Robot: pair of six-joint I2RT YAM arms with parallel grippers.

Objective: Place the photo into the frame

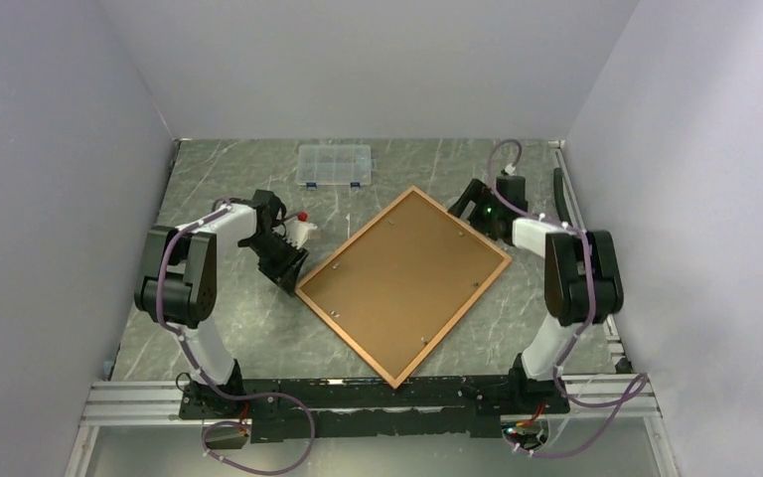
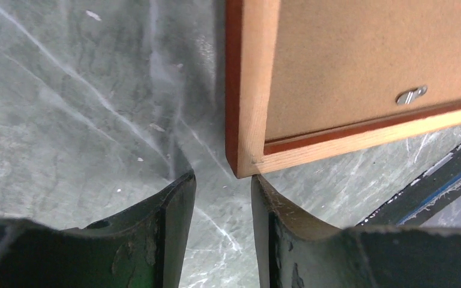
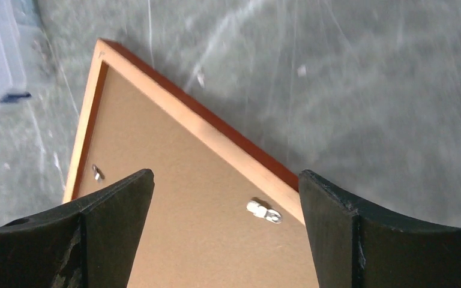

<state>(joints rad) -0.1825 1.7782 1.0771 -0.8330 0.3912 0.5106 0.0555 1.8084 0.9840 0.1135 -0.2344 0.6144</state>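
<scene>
— Where is the frame [image 1: 347, 338] laid?
— Face down on the bench [image 1: 258, 328], front hidden. The left pincer [image 2: 222, 177] is held narrowly parted, empty, at its left corner. The right pincer [image 3: 226, 175] is spread wide by its far-right edge.

Soft, even overhead light; frame [image 2: 252, 90] casts a slim shadow; table [image 2: 66, 120] slightly glossy; right wrist view blurred.

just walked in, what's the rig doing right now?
The frame lies back-up on the table, with its brown board set in it. The left pincer is at the frame's left corner, jaws part open, gripping nothing. The right pincer is wide open over the far-right edge, also empty. No photo is in view.
</scene>
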